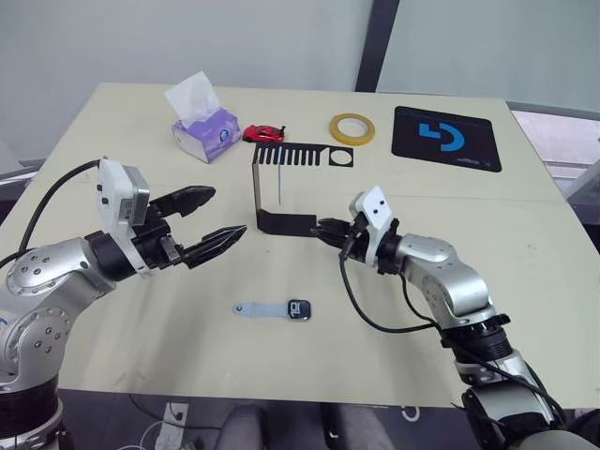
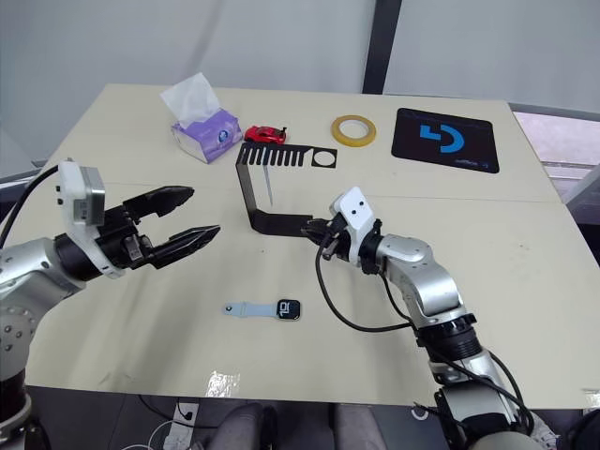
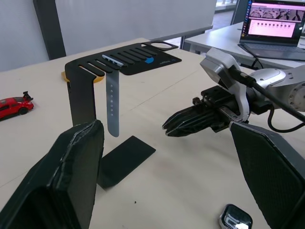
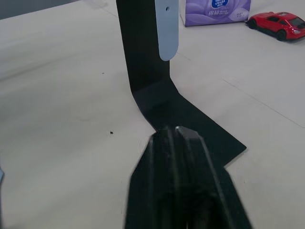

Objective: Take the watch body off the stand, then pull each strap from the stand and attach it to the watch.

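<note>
On the worktop [image 1: 112, 169], the watch body [image 1: 299, 309] lies near with 1 strap [image 1: 260, 308] attached, while the other strap [image 3: 112, 102] hangs from the stand [image 1: 272, 187]; the left gripper [image 1: 220, 217], jaws wide and empty, should pinch it low as the right gripper [image 1: 323, 228], jaws closed and empty, steadies the foot.

pale beige table [image 1: 112, 150] before a grey wall [image 1: 187, 37], dark post [image 1: 375, 42].

Stand [image 1: 281, 187]: black sheet metal, upright on the table, flat foot, slotted top bar. One pale blue-grey holed strap [image 3: 112, 98] hangs from a slot. Watch body [image 1: 300, 309], dark screen up, lies in front of the stand, second strap [image 1: 260, 308] attached.
</note>
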`<state>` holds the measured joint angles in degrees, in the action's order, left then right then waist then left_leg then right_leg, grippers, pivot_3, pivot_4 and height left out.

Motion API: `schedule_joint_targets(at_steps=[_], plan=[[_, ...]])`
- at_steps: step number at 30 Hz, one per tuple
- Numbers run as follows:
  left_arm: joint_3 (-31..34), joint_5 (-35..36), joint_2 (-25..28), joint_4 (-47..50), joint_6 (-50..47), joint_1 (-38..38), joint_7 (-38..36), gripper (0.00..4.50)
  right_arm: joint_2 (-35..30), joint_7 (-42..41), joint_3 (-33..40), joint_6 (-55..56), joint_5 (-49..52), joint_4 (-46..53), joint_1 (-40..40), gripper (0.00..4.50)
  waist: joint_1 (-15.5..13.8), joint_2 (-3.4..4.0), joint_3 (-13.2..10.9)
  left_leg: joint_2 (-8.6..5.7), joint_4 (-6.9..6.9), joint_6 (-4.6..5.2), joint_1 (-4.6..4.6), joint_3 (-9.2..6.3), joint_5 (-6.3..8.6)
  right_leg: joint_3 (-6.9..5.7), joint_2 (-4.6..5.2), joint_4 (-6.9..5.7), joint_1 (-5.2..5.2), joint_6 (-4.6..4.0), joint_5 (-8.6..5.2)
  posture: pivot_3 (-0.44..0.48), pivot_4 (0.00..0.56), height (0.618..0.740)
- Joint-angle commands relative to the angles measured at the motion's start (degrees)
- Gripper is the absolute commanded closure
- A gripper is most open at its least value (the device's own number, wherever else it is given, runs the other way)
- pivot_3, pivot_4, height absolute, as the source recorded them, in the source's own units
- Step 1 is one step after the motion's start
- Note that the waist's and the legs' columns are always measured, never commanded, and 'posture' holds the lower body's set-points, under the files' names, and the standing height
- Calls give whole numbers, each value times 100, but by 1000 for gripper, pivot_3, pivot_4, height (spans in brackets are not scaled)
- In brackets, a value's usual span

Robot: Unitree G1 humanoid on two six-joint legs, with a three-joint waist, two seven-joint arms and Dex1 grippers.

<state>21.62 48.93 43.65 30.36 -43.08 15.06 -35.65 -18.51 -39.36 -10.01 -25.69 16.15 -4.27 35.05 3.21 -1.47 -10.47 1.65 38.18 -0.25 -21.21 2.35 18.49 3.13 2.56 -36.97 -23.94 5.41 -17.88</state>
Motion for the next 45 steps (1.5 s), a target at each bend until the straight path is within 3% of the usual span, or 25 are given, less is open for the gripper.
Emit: schedule_joint_targets(at_steps=[1,11,22,34,40,45], plan=[[75,82,8,128,85,72,74,0,229,139,-9,510,-284,-521,313,4482,11,0,0,0,0,0,1,0,0,0,-1,-1,0,0,0,0,150,738],[-155,-55,27,172,142,21,49,0,810,301,-23,1685,-909,-2574,1074,4482,24,1,0,1,-2,-28,-1,1,-16,-1,-2,-6,-1,0,0,0,150,738],[-241,-251,132,147,156,-68,-96,0,1029,253,3,2028,-1173,-3531,1412,4482,72,1,-1,3,-4,-30,-1,1,-17,-1,-2,-8,-1,0,0,0,150,738],[-395,-533,25,297,225,-139,-9,0,1061,239,-87,1423,-1364,-3995,1346,4482,149,0,1,2,-5,-26,10,-1,-15,-1,0,-11,6,0,0,0,150,738],[-1046,-1242,-971,953,-115,-177,1802,0,1034,248,-108,1342,-1389,-3837,1252,4482,138,-2,3,2,-6,-15,12,-7,-8,-5,3,-8,14,0,0,0,150,738],[-1657,-1950,-1657,1457,-298,-211,2897,0,1006,235,-123,1224,-1410,-3731,1163,4482,134,-4,4,2,-6,-9,13,-10,-5,-6,3,-10,16,2,1,0,150,738]])
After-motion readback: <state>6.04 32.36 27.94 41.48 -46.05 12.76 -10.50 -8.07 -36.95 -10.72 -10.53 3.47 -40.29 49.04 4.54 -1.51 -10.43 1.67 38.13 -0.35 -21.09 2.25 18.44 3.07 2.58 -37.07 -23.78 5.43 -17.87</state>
